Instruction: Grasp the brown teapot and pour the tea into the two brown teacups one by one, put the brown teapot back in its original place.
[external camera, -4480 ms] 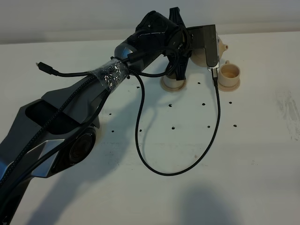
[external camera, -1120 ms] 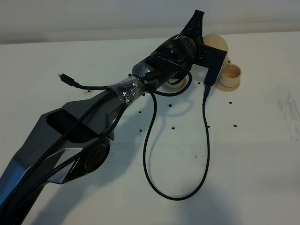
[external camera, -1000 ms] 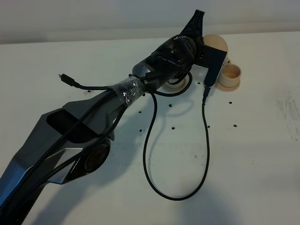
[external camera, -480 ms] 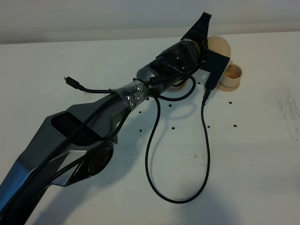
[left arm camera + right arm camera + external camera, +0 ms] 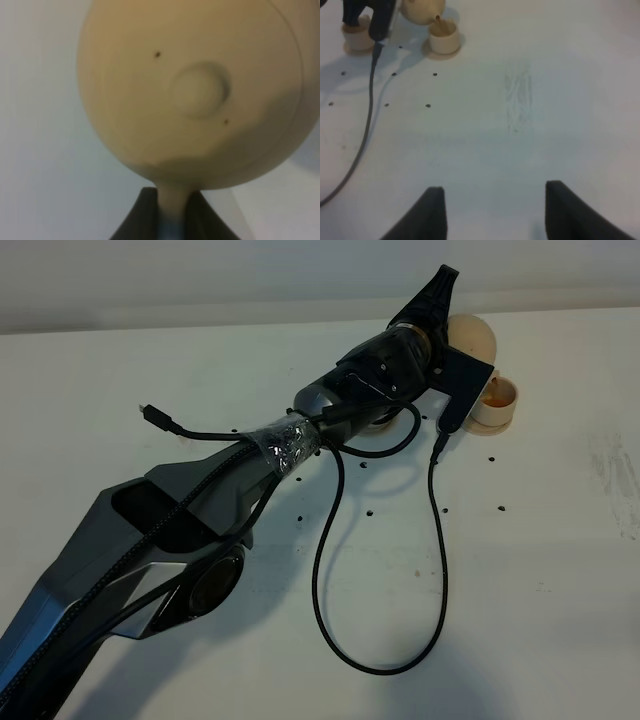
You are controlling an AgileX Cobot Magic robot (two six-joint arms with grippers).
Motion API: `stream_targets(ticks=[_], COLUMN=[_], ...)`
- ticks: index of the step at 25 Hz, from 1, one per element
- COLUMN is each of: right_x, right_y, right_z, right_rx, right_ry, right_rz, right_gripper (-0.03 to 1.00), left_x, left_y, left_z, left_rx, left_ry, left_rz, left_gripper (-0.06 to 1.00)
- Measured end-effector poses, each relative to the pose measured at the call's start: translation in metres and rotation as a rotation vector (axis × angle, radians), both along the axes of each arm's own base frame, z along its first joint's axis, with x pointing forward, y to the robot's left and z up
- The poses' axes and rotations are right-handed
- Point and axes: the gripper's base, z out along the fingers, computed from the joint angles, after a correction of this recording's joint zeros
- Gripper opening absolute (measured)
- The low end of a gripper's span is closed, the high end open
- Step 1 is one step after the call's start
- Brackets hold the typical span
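Reaching farther toward 1 o'clock over the white bench [image 5: 540,570] than a second ago, the left arm [image 5: 200,500] holds its left claw [image 5: 172,205] clamped on the handle of the brown teapot [image 5: 470,335]. The pot is tilted spout-down at 11 o'clock of the right teacup [image 5: 497,412], which has amber tea inside. The right claw [image 5: 492,212] stands with its fingers apart.

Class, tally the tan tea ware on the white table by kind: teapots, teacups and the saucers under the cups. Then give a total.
teapot: 1
teacups: 2
cup saucers: 2
Total: 5
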Motion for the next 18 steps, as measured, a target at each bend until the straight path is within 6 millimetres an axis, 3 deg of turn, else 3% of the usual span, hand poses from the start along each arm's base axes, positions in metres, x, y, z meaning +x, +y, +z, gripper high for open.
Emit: stream_targets(ticks=[18], right_x=[0.0], right_y=[0.0], right_z=[0.0], right_rx=[0.0], right_ry=[0.0], right_rz=[0.0], right_gripper=[0.43], left_x=[0.0007], left_y=[-0.002], left_z=[0.0034], left_rx=[0.037], left_ry=[-0.056], left_rz=[-0.037], left_gripper=[0.08])
